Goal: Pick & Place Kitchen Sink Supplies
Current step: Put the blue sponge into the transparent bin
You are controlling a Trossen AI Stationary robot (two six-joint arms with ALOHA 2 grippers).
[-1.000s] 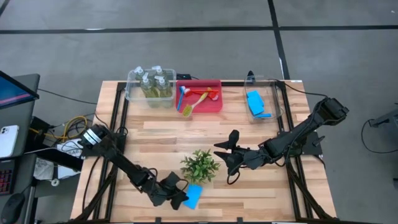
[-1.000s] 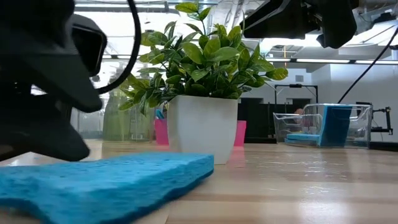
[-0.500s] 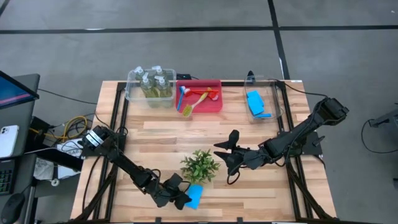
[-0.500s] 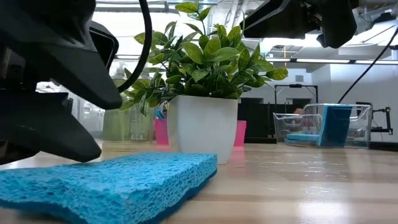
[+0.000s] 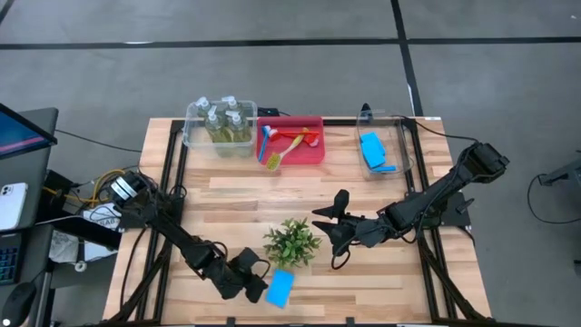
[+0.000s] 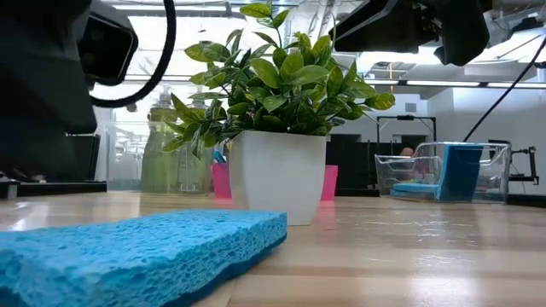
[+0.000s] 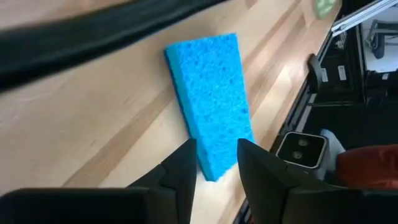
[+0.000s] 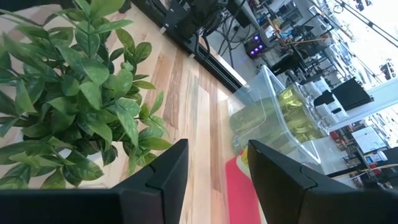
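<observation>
Your left gripper (image 5: 251, 275) is sitting at the lower middle, fingers apart, just beside the blue sponge (image 5: 280, 290), not holding it. Your right gripper (image 5: 329, 224) is waiting near the plant (image 5: 292, 242), fingers apart, empty.

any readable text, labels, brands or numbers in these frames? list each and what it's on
None readable.
Bottles in the clear bin: no label can be made out.
Blue sponge in front of the left gripper: plain, no print.
Plant pot: plain white, no marking.
Phone and screen beside the table: too small to read.
Room clutter in the right wrist view: too blurred to read.
</observation>
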